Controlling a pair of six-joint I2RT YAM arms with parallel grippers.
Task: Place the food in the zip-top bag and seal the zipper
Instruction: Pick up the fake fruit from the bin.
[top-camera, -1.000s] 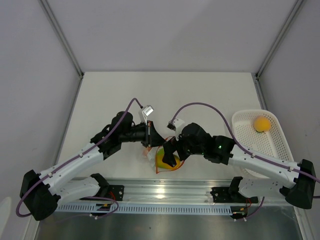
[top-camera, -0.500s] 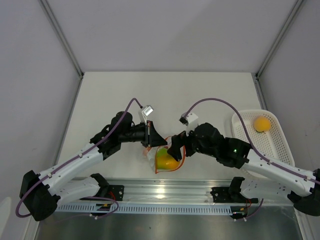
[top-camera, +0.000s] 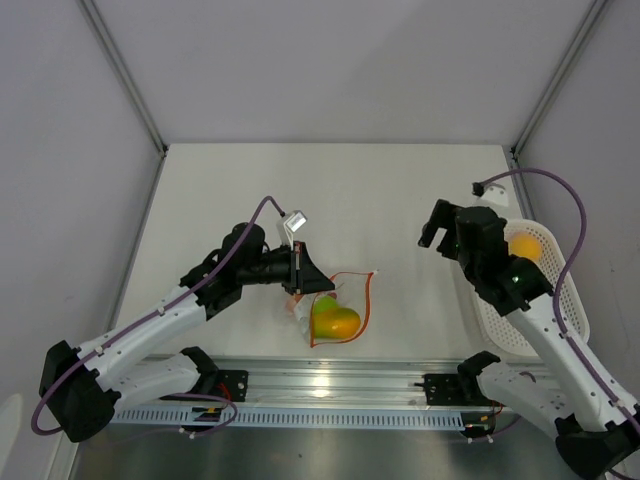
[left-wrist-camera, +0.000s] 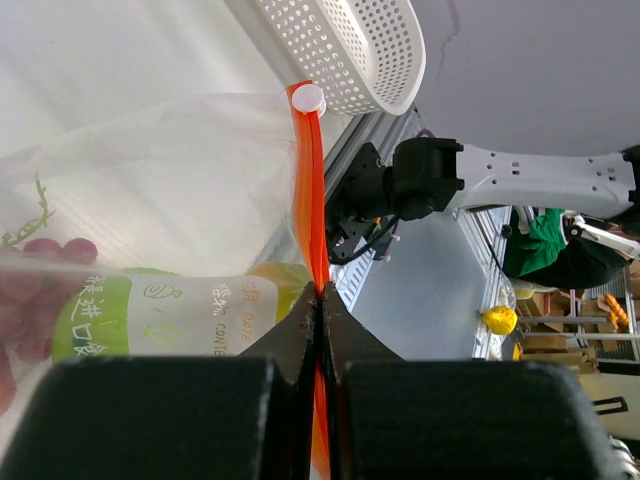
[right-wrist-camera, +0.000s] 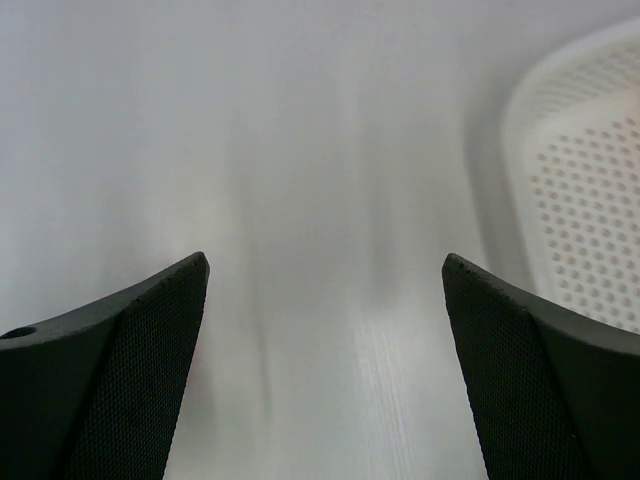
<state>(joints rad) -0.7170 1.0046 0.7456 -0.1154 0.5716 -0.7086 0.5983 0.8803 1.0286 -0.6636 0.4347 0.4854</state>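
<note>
The zip-top bag (top-camera: 356, 296), food (top-camera: 333, 320) inside, lies front-centre; the basket (top-camera: 548, 288), right of it, holds one fruit (top-camera: 523, 247).

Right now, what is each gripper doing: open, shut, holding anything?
Left gripper: shut on the zipper of the zip-top bag.
Right gripper: open, holding nothing, near the white basket.

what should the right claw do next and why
Probably swing the open right claw over the basket and lower onto the orange fruit lying there. It isn't bagged yet, and the left claw pinches the zipper, holding the bag.
</note>
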